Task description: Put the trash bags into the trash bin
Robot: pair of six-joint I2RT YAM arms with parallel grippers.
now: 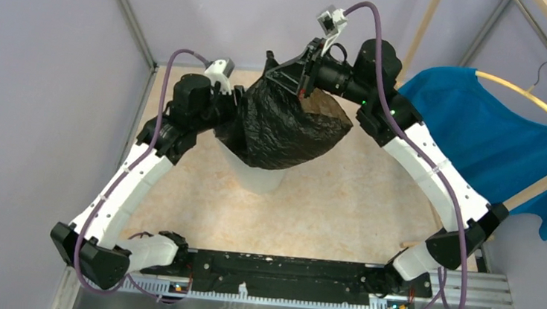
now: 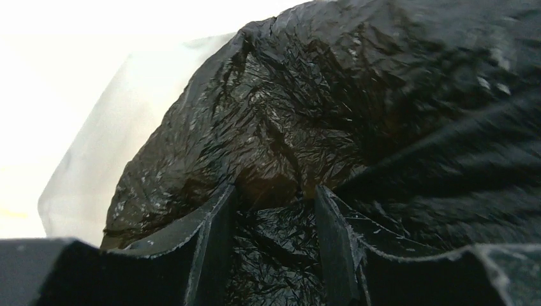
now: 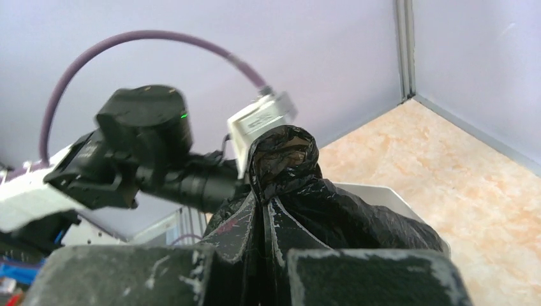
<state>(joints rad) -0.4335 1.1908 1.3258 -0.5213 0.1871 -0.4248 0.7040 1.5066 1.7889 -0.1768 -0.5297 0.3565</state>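
The black trash bag (image 1: 284, 129) is draped over the top of the white trash bin (image 1: 257, 177), hiding its rim in the top view. My right gripper (image 1: 298, 80) is shut on a bunched upper edge of the bag (image 3: 284, 159) and holds it up above the bin rim (image 3: 383, 193). My left gripper (image 1: 234, 111) is at the bag's left side. Its fingers stand apart, with wrinkled bag plastic (image 2: 306, 115) filling the gap of the left gripper (image 2: 275, 191). The bin's translucent wall (image 2: 96, 178) shows below the bag.
A blue T-shirt (image 1: 495, 144) hangs on a hanger at the right, close behind the right arm. Purple walls enclose the beige table (image 1: 355, 206) on the left, back and right. The left arm's wrist (image 3: 147, 153) sits just across the bag.
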